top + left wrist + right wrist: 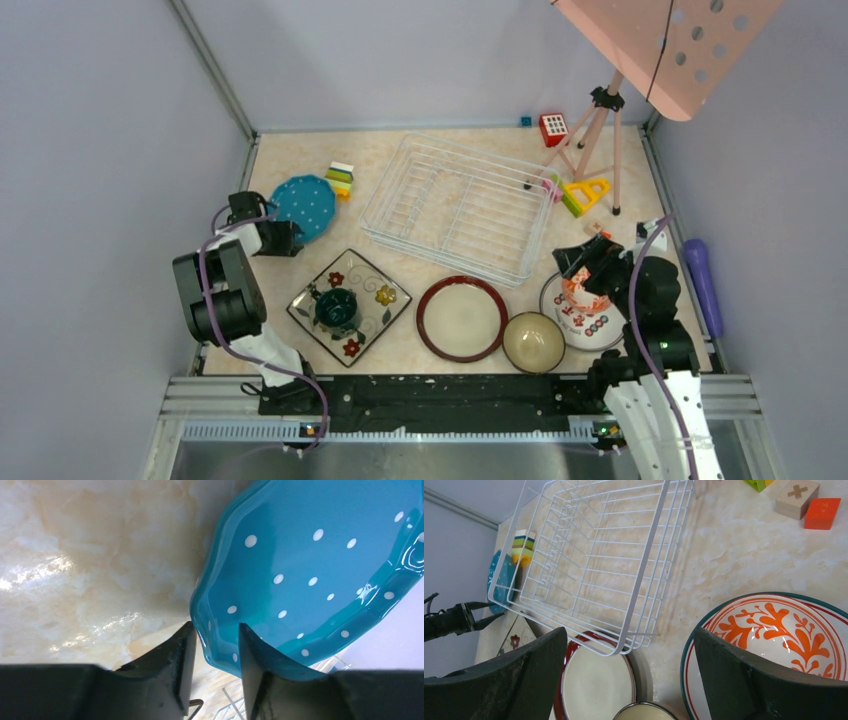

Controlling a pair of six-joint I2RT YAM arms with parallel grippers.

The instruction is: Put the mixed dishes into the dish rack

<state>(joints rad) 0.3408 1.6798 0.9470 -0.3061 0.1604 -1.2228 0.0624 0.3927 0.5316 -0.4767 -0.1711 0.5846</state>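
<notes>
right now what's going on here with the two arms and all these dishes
The left arm's fingers straddle the rim of the blue polka-dot plate; whether they grip it is unclear. The right arm's fingers hang open over the red-white bowl. The dish rack holds nothing yet.

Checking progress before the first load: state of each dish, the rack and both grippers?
dish rack: empty
blue polka-dot plate: rim between left jaws
teal mug: upright on square floral plate
red-white bowl: upright on white red-marked plate
tan bowl: upright, empty
brown-rimmed cream plate: flat, empty
left gripper: jaws straddling plate rim, grip unclear
right gripper: jaws open, empty
</notes>
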